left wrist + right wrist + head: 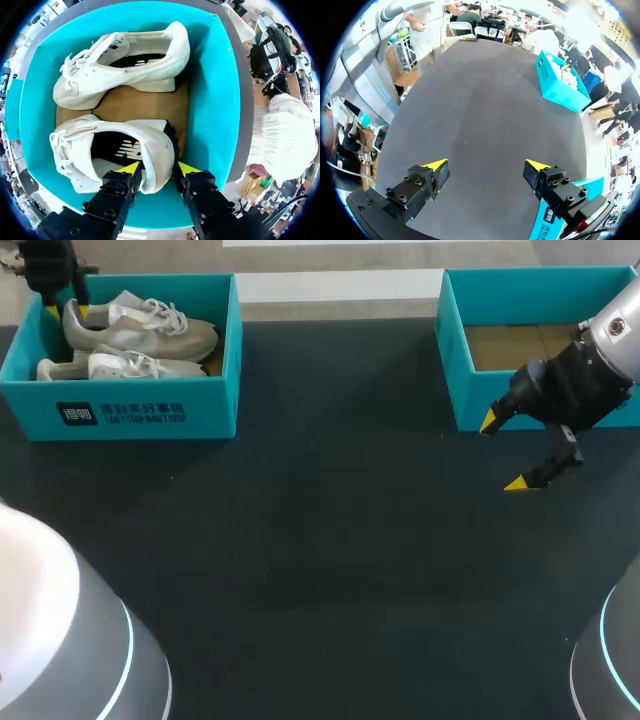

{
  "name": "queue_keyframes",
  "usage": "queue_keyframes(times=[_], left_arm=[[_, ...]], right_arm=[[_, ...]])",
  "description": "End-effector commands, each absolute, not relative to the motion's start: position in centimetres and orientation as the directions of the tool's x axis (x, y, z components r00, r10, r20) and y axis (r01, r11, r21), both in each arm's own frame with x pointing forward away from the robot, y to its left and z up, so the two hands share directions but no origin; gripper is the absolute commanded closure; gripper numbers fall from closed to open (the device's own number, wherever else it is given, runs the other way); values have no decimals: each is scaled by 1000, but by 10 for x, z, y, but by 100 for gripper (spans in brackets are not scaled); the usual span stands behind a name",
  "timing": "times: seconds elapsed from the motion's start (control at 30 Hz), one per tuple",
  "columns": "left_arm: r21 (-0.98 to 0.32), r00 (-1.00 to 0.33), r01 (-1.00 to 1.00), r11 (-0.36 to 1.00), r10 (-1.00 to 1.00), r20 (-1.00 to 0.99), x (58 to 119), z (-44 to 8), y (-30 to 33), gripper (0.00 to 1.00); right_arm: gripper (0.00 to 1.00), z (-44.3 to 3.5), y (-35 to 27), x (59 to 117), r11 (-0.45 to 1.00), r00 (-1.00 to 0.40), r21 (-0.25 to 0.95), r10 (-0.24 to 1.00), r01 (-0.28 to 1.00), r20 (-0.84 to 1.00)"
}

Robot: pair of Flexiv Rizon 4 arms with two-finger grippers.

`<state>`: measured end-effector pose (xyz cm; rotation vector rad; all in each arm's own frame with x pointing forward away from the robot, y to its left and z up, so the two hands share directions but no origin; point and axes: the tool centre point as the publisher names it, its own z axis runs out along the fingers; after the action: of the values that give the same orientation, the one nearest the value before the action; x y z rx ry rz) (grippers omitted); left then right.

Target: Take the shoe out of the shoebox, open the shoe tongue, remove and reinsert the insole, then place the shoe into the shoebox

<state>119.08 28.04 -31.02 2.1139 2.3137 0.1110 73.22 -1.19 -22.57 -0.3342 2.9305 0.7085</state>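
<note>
Presently: my left gripper (159, 169) is down inside the teal shoebox (140, 360), fingers spread either side of the heel of one pale shoe (155, 147), released, with a sliver of gap at the outer finger. A white logo (131, 148) marks its dark insole. A second shoe (150, 65) lies beside it. Dark print (120, 413) crosses the box's front wall. My right gripper (503, 452) hangs wide open over the dark table (320, 540), beside a second teal box (460, 370).
</note>
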Motion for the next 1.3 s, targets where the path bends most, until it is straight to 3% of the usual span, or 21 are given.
queue_keyframes(times=[0.03,0.2,0.63,0.67,0.7,0.73,0.77,1.3], left_arm=[[87,-90,993,86,995,47,1170,-293,281,56],[86,-101,992,96,993,57,1170,-295,282,60],[63,-128,990,124,990,55,1143,-270,294,50],[59,-135,990,131,989,63,1140,-269,295,47],[37,-121,992,119,991,56,1135,-267,295,31],[40,-127,991,125,990,67,1131,-266,295,9],[44,-133,991,130,987,85,1126,-264,296,0],[33,-124,992,122,990,68,1121,-259,297,0]], right_arm=[[0,-227,-11,732,869,-970,435,-186,-236,-156],[0,-227,-11,732,869,-970,435,-186,-236,-156],[0,-227,-11,732,869,-970,435,-186,-236,-156],[0,-227,-11,732,869,-970,435,-186,-236,-156],[0,-227,-11,732,869,-970,435,-186,-236,-156],[0,-227,-11,732,869,-970,435,-186,-236,-156],[0,-227,-11,732,869,-970,435,-186,-236,-156],[0,-227,-11,732,869,-970,435,-186,-236,-156]])
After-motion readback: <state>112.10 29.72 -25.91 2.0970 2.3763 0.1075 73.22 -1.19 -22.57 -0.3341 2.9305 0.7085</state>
